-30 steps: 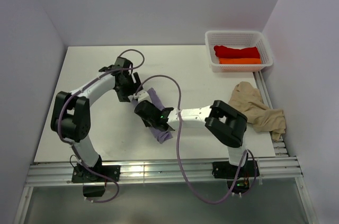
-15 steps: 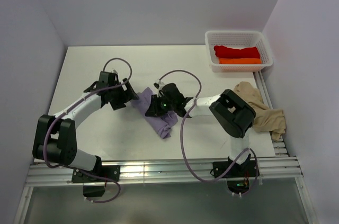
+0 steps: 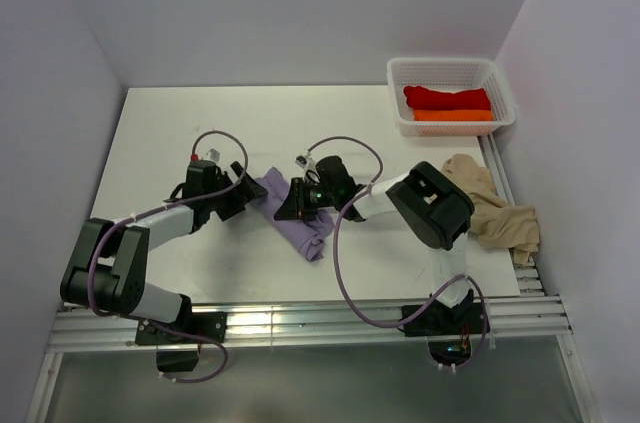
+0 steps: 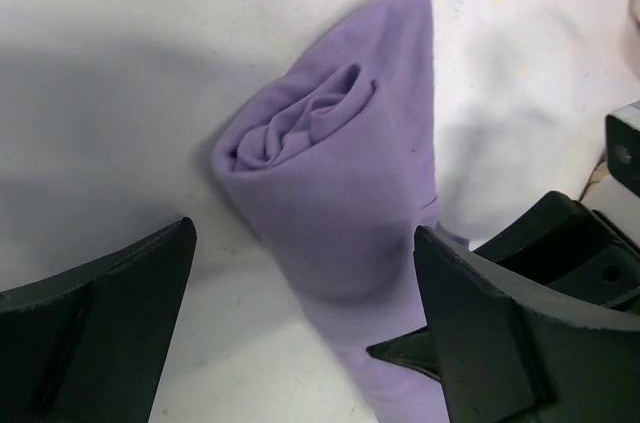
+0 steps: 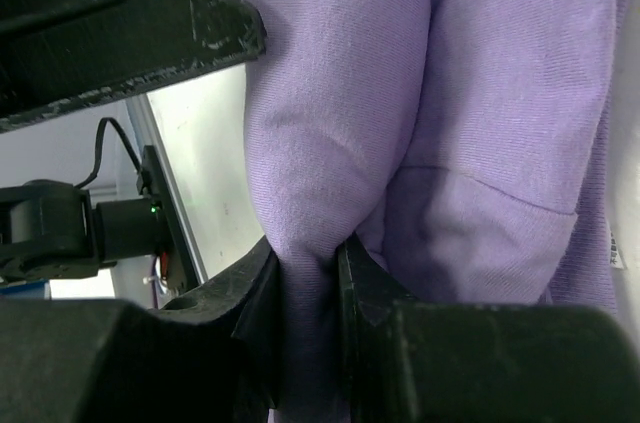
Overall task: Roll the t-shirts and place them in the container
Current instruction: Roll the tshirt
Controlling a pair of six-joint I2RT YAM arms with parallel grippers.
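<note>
Lavender t-shirt (image 3: 298,233) lies rolled, long axis far-left to near-right.

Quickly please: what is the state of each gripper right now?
Left gripper: open, the rolled lavender t-shirt between its fingers, not gripped.
Right gripper: closed, pinching the lavender t-shirt.

- the rolled t-shirt (image 3: 297,221) lies near the middle of the table (image 3: 180,133).
- the left gripper (image 3: 243,197) is at the roll's left end, one finger on each side of it; the right gripper (image 3: 293,205) is on the roll's right side, with cloth between its fingers.
- the crumpled t-shirt (image 3: 492,211) lies at the table's right edge, well apart from the roll.
- the basket (image 3: 450,64) stands in the far right corner, behind the crumpled t-shirt.
- in the basket, the rear folded t-shirt (image 3: 447,98) lies just behind the front folded t-shirt (image 3: 452,115).
</note>
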